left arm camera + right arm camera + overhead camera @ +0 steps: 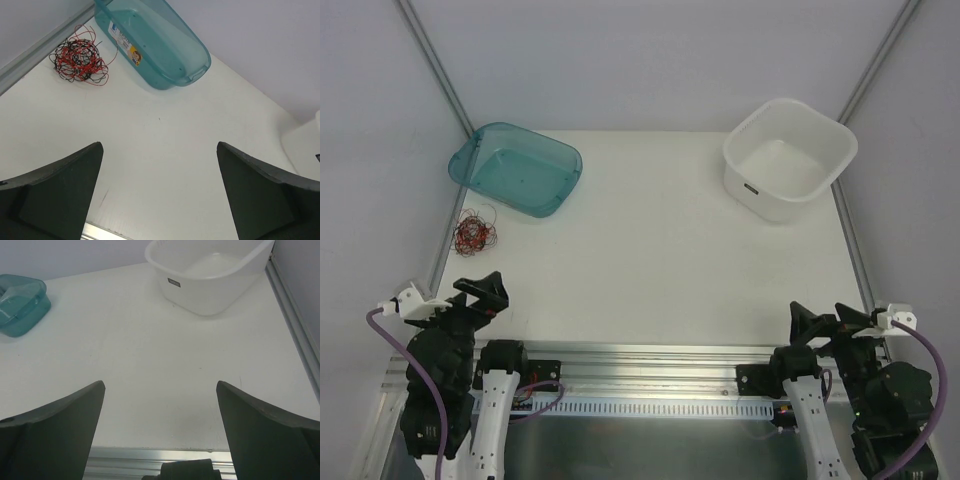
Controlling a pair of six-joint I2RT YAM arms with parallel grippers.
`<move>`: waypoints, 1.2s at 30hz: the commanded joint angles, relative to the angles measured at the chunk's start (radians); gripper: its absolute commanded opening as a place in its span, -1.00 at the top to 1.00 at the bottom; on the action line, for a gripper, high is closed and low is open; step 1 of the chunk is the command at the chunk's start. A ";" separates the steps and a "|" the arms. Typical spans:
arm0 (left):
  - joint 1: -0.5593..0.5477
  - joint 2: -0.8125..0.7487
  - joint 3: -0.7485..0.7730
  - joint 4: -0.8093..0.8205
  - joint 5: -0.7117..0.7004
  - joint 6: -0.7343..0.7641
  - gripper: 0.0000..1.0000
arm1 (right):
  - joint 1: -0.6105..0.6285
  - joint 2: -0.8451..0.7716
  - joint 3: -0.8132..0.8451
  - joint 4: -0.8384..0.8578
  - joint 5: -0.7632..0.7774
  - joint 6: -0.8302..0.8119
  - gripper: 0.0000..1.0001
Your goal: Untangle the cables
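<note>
1 tangle of cables (pixel 475 232) – thin red and black strands in a loose wiry ball – lies on the white bench (pixel 660 260) at its far-left edge, just beside the near wall of the teal plastic bin (pixel 517 168). There are 2 containers: that 1 teal bin at the far left and 1 white tub (pixel 788 158) at the far right. Nothing shows inside either.

The 2 arms are held up at the near edge. The left arm (pixel 445 360) is at the near-left corner, with the tangle ahead of it and apart from it. The right arm (pixel 880 390) is at the near-right corner. Both point across the bench – each pair of jaws spread wide, holding nothing.
</note>
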 commanded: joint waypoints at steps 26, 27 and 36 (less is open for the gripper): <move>0.069 0.967 -0.066 0.390 0.017 -0.375 -0.98 | 0.001 0.044 -0.178 0.046 -0.407 0.113 -0.99; 0.086 0.998 -0.046 0.393 -0.023 -0.374 -0.98 | 0.007 0.042 -0.178 0.043 -0.399 0.107 -0.99; 0.276 1.330 0.134 0.442 -0.107 -0.387 -0.98 | 0.029 0.011 -0.166 0.012 -0.379 0.045 -0.99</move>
